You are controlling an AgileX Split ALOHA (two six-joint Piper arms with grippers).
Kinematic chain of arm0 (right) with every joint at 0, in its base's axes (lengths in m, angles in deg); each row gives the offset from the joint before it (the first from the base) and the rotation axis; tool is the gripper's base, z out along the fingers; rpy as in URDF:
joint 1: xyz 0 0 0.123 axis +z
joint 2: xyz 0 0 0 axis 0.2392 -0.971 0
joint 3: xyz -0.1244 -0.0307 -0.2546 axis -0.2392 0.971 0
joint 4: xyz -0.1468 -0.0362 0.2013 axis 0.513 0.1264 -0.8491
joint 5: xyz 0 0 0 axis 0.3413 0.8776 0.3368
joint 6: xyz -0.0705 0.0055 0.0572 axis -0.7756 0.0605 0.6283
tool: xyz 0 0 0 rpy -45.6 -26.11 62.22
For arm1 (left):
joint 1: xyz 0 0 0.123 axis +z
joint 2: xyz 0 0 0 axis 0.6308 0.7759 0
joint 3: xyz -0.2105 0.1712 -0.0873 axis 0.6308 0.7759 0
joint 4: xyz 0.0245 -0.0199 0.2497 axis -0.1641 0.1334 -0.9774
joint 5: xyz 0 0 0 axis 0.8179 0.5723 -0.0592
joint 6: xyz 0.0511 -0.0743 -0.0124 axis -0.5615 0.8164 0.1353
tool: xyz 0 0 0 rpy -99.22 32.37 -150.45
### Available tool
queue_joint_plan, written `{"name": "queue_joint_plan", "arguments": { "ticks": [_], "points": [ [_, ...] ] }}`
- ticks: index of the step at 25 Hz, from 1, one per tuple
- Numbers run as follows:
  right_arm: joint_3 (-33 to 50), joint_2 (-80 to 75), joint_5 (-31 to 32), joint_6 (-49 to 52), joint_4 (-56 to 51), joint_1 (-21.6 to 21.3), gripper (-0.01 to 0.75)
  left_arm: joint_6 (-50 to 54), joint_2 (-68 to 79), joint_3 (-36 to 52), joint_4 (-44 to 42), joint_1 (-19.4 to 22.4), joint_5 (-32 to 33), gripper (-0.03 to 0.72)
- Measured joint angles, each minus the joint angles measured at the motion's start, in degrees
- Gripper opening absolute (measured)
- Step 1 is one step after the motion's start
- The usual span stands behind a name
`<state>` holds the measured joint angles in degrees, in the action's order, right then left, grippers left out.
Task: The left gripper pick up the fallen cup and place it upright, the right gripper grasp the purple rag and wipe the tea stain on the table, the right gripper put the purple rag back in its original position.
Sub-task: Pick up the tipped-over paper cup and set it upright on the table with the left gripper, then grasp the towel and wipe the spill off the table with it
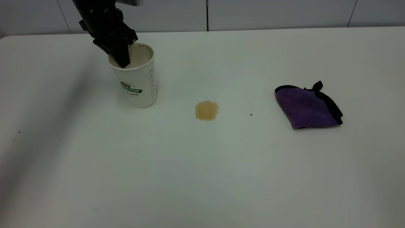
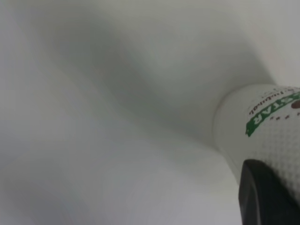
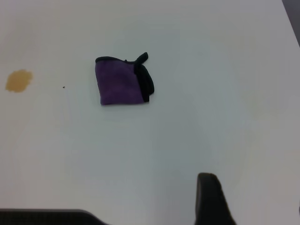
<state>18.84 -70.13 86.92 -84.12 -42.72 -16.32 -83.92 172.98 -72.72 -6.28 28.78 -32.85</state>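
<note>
The white cup (image 1: 139,85) with the green banner logo stands upright on the table (image 1: 202,174) at the back left. My left gripper (image 1: 121,57) is shut on its rim, one finger inside the mouth and one outside. In the left wrist view a black finger (image 2: 262,197) lies against the cup's dotted wall (image 2: 262,136). The tan tea stain (image 1: 207,110) lies to the right of the cup. The purple rag (image 1: 305,107) lies folded at the right. In the right wrist view my right gripper (image 3: 255,201) is open and empty, well back from the rag (image 3: 119,84) and stain (image 3: 18,80).
A tiny black speck (image 1: 251,114) sits between the stain and the rag. A grey tiled wall runs behind the table's far edge. The right arm does not show in the exterior view.
</note>
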Motion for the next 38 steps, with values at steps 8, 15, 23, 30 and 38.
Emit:
{"name": "queue_joint_plan", "arguments": {
  "ticks": [8,15,23,30,38],
  "points": [
    [0.0,0.0,0.0,0.0,0.0,0.0,0.48,0.37,0.38,0.0,0.0,0.0,1.62,0.251],
    [0.0,0.0,0.0,0.0,0.0,0.0,0.48,0.64,-2.43,-0.34,0.0,0.0,3.74,0.453],
    [0.0,0.0,0.0,0.0,0.0,0.0,0.48,5.72,-13.56,-0.97,-0.06,0.0,12.85,0.462],
    [0.0,0.0,0.0,0.0,0.0,0.0,0.48,13.34,-25.17,-1.04,-0.17,0.0,13.53,0.462],
    [0.0,0.0,0.0,0.0,0.0,0.0,0.48,19.81,-37.06,-1.04,-0.28,-0.2,13.53,0.462]
  ]
}}
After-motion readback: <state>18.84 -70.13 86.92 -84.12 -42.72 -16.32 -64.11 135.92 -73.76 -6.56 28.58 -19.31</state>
